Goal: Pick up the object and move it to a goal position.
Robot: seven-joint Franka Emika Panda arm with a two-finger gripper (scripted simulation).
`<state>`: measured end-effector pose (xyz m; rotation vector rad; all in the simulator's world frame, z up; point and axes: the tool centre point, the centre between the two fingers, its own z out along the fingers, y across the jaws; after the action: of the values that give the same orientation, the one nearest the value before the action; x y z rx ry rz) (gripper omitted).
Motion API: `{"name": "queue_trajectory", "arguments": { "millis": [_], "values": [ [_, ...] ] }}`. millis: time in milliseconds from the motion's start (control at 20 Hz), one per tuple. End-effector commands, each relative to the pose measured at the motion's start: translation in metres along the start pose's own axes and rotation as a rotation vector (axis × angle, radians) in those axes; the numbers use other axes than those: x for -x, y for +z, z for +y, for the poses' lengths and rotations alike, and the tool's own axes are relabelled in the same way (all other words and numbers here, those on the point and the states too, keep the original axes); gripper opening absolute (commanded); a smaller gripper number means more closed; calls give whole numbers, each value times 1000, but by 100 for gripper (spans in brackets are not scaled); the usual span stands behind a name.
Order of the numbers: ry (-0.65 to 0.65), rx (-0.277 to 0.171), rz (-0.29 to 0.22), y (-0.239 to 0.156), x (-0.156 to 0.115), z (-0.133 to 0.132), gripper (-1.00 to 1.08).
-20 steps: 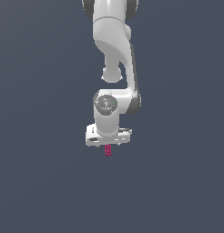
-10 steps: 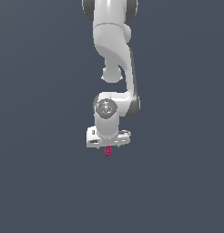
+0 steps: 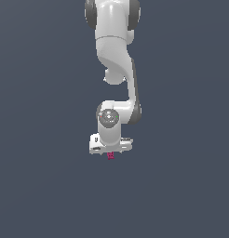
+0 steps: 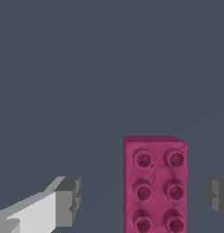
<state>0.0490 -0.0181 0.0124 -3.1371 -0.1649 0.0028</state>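
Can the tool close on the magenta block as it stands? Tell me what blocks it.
Probably yes. In the wrist view the magenta block stands between the two open fingers, with a gap on each side and nothing else between. The tool sits off-centre, nearer one finger.

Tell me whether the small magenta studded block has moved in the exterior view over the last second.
No. The small magenta studded block sits at the same spot in the frame, just under the white gripper, as in both earlier pictures.
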Motion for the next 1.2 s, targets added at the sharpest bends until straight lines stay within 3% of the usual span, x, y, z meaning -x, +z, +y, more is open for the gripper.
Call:
{"name": "queue_trajectory", "arguments": {
  "millis": [0, 700, 900, 1150],
  "values": [
    [0, 0, 2, 0, -1, 0, -100],
    [0, 0, 2, -4, -2, -7, -100],
    [0, 0, 2, -15, -4, -28, -100],
    [0, 0, 2, -39, -10, -73, -100]
  ]
}}
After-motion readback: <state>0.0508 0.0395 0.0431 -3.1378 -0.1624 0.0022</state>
